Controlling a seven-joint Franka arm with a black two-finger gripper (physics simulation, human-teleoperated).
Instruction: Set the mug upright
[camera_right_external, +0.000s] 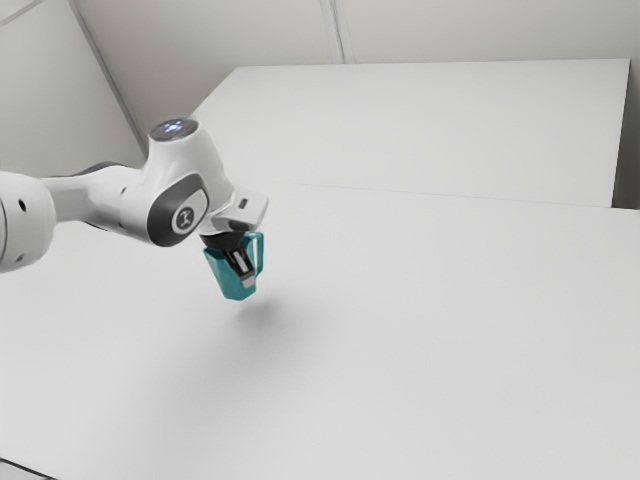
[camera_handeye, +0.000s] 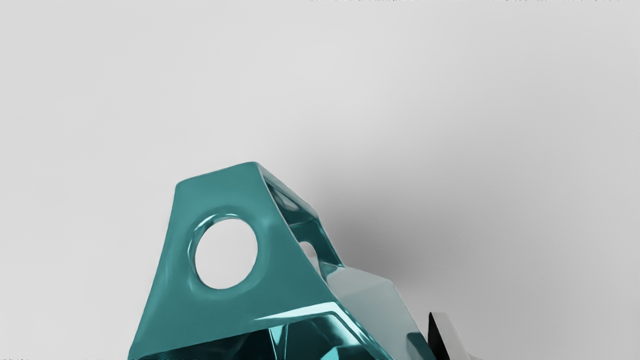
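In the exterior view my gripper (camera_right_external: 241, 268) points down and is shut on the teal faceted mug (camera_right_external: 231, 283), one finger lying across its near side; the far finger is hidden. The mug hangs above the table, a soft shadow below it, slightly tilted with its wider end up by the hand and its handle toward the exterior view's right. From the wrist camera, the mug (camera_handeye: 225, 310) shows its handle with a round hole and part of its dark inside. One fingertip of the gripper (camera_handeye: 444, 337) stands beside the mug's pale faceted side.
The white table (camera_right_external: 420, 340) spreads around and beneath the hand. Behind it stands a large pale panel (camera_right_external: 420, 125). A thin dark line shows at the exterior view's lower left corner.
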